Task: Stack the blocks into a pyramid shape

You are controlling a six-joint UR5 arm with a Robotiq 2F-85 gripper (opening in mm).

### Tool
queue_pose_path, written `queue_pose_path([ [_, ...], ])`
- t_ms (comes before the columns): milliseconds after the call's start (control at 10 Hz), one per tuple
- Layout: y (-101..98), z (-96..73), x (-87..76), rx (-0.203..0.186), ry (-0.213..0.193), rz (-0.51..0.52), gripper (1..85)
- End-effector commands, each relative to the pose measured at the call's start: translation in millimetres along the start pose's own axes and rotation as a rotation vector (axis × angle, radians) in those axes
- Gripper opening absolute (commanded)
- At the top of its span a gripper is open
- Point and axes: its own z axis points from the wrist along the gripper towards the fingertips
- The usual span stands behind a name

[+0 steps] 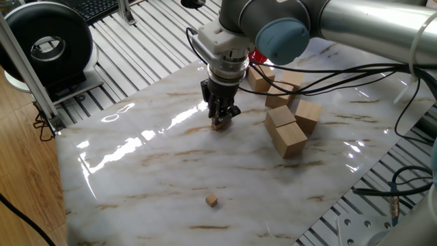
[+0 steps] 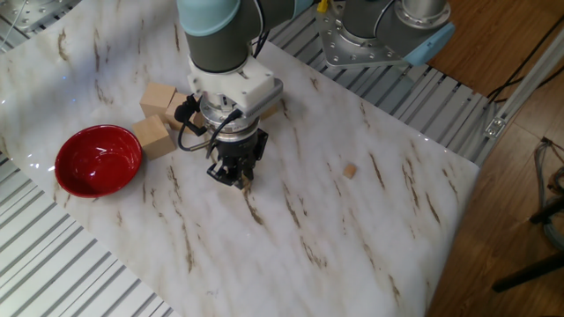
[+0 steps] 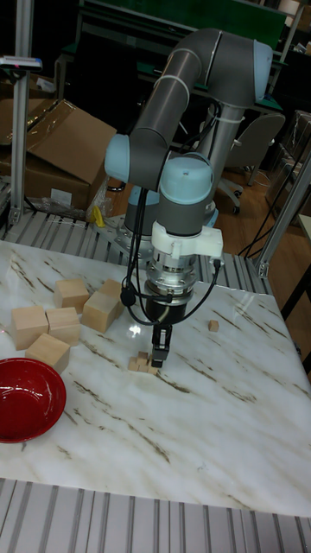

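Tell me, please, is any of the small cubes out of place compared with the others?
Yes. One tiny cube lies alone on the marble, well apart from the small pile at the gripper tips. In the tall view the gripper is down at that pile. The lone cube is not part of the pyramid yet.

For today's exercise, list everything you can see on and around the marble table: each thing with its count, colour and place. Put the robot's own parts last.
Tiny cubes at the pincer: small cluster, light tan, mid-table; exact count hidden.
Lone tiny cube: one, tan, apart from the cluster.
Large blocks: six, pale wood, grouped beside the arm.
Bowl: one, red, table edge.
Table: one, white marble with brown veins.
Arm: one, grey with blue caps.
Pincer: one, black, down at the cluster.
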Motion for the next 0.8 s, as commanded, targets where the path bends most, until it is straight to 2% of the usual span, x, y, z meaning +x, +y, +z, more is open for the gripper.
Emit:
queue_pose_path([
  [0, 2.2, -0.7, -0.2, -0.008, -0.01, 0.007, 30.7],
  [700, 0.7, -2.9, 2.8, -0.005, -0.009, 0.01, 29.7],
])
